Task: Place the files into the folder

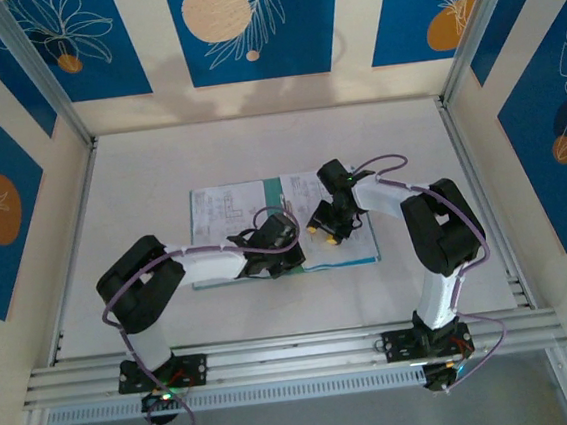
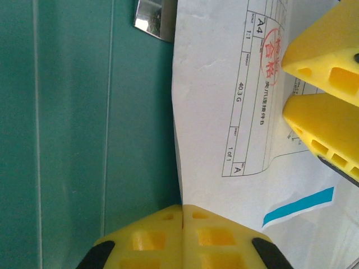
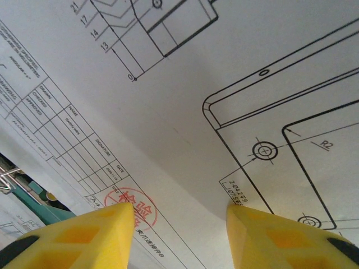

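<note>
Roughly mid-surface lies the folder, opened flat, teal card showing between and around the files. White printed sheets rest on both halves of it. Both arms reach in over it. Left gripper sits low over the near middle of the folder, and the right gripper is just beside it, over the right half. Left wrist view: left gripper jaws closed, yellow tips pressed together right at the edge of a white sheet where it meets bare folder. Cannot tell whether any paper is pinched between them. That sheet carries a title block and a red stamp. A strip of the blue sheet pokes out from beneath the white one. Metal clip on the folder at the top edge of this view. Right gripper appears at upper right, over the same sheet. Right wrist view: right gripper jaws open, clear gap between the tips, nothing held, poised close above a sheet of line drawings. Red stamp just beside one tip.
</note>
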